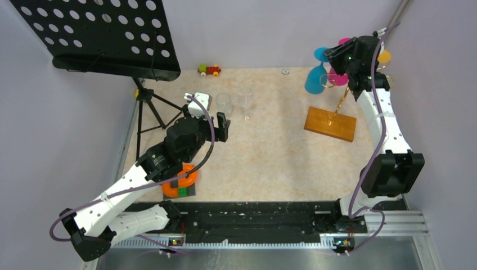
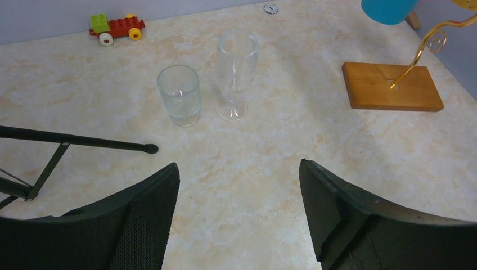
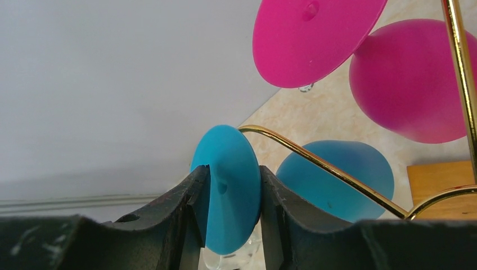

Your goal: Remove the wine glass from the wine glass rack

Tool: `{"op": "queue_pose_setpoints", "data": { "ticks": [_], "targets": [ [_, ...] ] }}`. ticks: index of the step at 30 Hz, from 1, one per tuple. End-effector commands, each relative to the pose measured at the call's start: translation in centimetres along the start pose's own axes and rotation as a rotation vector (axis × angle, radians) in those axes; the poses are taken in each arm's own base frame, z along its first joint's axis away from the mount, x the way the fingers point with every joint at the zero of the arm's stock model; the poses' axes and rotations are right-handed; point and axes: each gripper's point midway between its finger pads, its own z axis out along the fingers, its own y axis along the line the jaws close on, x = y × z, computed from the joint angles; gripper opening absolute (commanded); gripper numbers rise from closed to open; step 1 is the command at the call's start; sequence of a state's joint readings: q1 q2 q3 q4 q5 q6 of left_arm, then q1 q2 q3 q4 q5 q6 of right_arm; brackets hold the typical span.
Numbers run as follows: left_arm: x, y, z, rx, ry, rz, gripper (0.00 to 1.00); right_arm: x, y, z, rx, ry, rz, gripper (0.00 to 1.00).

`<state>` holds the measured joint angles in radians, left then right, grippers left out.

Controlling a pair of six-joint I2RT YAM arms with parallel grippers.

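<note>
The right end effector (image 3: 233, 185) is around the flat round foot of the blue wine glass (image 3: 349, 160), with one finger on each side of it, not yet closed. The glass hangs upside down on a curled gold arm of the wine glass rack (image 1: 330, 124), just beside a pink glass (image 3: 410, 84), high over the rack's wooden base at the far right of the worktop (image 2: 281, 146). The left end effector (image 2: 239, 167) has its fingers spread wide with nothing in them, well apart from the rack, near a small clear cup (image 2: 179, 93) and a tall clear glass (image 2: 236, 67) standing side by side.
</note>
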<state>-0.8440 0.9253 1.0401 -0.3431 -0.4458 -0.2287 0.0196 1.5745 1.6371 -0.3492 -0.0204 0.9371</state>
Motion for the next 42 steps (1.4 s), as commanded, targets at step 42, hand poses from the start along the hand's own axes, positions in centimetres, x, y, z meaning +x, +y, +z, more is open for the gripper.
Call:
{"op": "queue_pose_setpoints", "data": {
  "ticks": [42],
  "targets": [
    [-1.2,-0.1,-0.7,0.017,-0.042,-0.041,0.82,-4.4,4.4,-3.8,-0.208,-0.247,0.077,0.00]
  ]
}}
